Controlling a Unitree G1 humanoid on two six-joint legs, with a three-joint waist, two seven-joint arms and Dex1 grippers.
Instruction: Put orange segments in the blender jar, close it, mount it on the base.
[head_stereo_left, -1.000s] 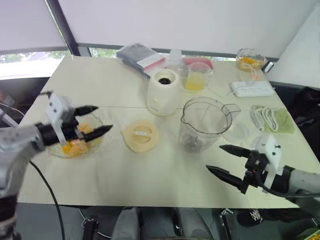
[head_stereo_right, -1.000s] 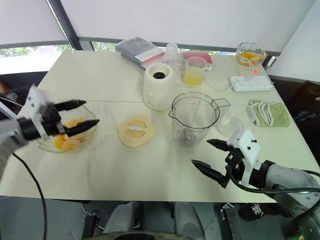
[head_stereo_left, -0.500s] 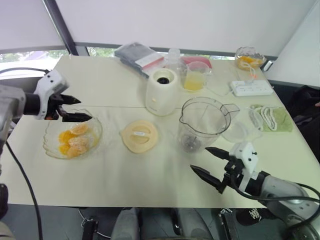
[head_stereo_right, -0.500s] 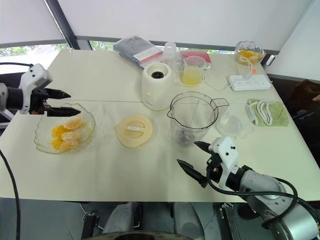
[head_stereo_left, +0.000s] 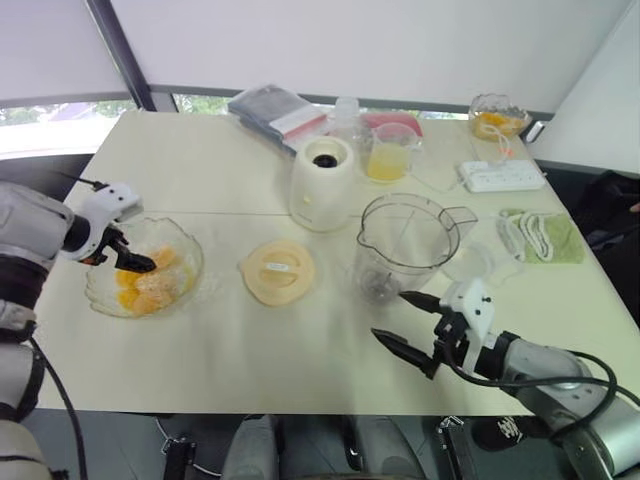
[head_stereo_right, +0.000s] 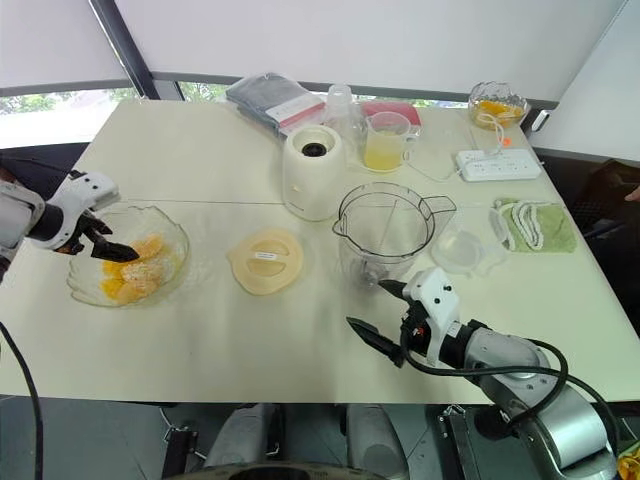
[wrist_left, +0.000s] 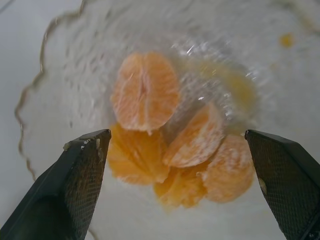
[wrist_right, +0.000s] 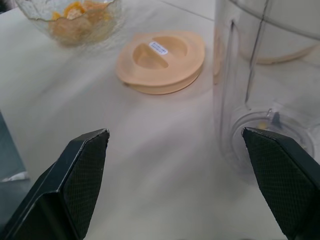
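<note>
Orange segments (head_stereo_left: 148, 287) lie in glass bowl (head_stereo_left: 190, 255) on the left, left gripper (head_stereo_left: 140, 264) low over them. Left wrist view: fingers wide apart, empty, flanking segments. Right wrist view: right gripper (wrist_right: 174, 132) wide apart, empty, beside blender jar (wrist_right: 260, 75).

On the tabletop (head_stereo_left: 200, 160), a bowl (head_stereo_left: 196, 262) is set near the left edge, with orange segments (head_stereo_left: 150, 285) lying in it. The lid (head_stereo_left: 278, 271) is laid flat near the middle, and the blender jar (head_stereo_left: 405, 245) is stood upright to its right. The base (head_stereo_left: 322, 185) is placed behind and between the two. A cup (head_stereo_left: 390, 155) is found behind the base, a power strip (head_stereo_left: 502, 177) towards the far right corner, and a cloth (head_stereo_left: 540, 237) by the right edge.
</note>
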